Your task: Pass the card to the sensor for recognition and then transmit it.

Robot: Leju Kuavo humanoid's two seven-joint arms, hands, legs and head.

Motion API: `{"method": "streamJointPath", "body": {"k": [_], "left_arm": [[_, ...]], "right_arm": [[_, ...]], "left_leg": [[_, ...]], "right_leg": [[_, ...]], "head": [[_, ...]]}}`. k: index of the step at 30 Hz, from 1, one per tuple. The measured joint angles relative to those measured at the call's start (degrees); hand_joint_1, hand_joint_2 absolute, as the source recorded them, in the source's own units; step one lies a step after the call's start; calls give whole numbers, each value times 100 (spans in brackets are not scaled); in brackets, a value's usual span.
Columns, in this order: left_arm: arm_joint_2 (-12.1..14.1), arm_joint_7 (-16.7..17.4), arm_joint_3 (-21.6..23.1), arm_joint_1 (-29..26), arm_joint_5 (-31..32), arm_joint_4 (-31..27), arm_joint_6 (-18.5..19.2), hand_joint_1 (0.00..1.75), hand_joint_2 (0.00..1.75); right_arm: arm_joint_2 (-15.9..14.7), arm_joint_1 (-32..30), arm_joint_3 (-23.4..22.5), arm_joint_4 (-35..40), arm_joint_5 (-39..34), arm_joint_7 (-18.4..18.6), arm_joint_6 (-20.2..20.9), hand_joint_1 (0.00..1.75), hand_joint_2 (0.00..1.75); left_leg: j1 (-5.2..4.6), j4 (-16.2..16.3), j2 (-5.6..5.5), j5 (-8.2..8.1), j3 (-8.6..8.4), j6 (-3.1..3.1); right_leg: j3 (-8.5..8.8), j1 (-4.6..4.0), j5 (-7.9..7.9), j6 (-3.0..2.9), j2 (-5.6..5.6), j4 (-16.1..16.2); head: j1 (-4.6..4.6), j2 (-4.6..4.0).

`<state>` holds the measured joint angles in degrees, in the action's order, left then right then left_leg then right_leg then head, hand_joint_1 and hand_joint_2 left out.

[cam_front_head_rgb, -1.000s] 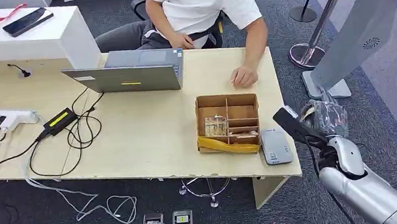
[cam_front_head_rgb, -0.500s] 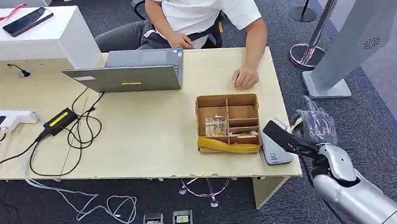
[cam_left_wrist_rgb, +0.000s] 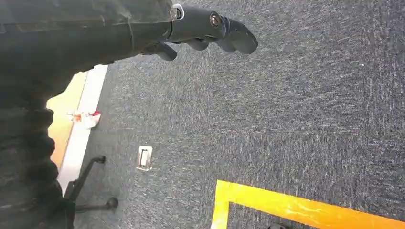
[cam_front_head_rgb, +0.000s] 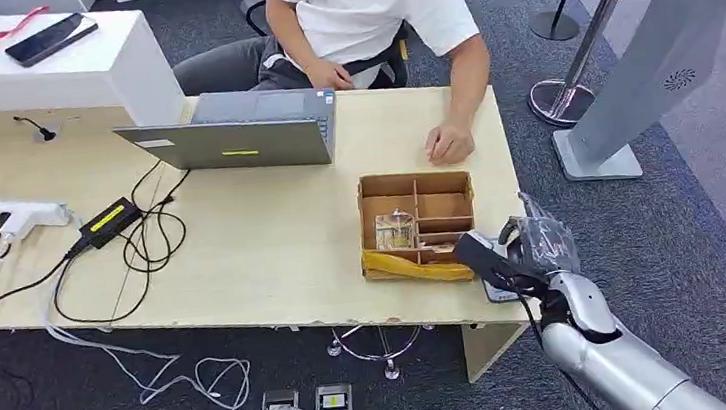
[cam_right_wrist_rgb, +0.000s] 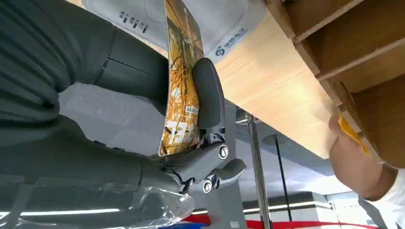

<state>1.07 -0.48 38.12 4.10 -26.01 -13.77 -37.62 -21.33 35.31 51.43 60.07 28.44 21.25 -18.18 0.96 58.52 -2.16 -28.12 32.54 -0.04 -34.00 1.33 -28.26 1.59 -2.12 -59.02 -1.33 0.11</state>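
Left hand (cam_left_wrist_rgb: pixel 210 28) hangs over grey carpet, fingers open, holding nothing. Laptop (cam_front_head_rgb: pixel 241 131) on desk (cam_front_head_rgb: pixel 242 247) at 11 o'clock from box (cam_front_head_rgb: pixel 417 225); person's hand (cam_front_head_rgb: pixel 446 141) on desk at 12 o'clock from box. Sensor (cam_front_head_rgb: pixel 495 278) on desk just beside box, at its 4 o'clock. Right hand (cam_front_head_rgb: pixel 535 254) over sensor, thumb and fingers pinching card (cam_right_wrist_rgb: pixel 180 76); card's edge close above sensor face, contact unclear.
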Motion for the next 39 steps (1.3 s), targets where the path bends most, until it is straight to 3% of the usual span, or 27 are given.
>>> {"method": "streamJointPath", "body": {"k": [16,39], "left_arm": [[-4,98,42,0,-166,0,-26,0,175],[-66,-101,166,-2,-356,-177,-81,0,175]], "right_arm": [[72,-23,20,-459,-361,-26,-206,175,175],[206,55,20,-778,-376,-203,-326,175,175]], "left_leg": [[0,0,2,0,-7,0],[0,0,4,1,-14,0]], "right_leg": [[4,-1,0,0,-2,1],[11,-1,1,1,-3,0]], "head": [[0,0],[0,0]]}}
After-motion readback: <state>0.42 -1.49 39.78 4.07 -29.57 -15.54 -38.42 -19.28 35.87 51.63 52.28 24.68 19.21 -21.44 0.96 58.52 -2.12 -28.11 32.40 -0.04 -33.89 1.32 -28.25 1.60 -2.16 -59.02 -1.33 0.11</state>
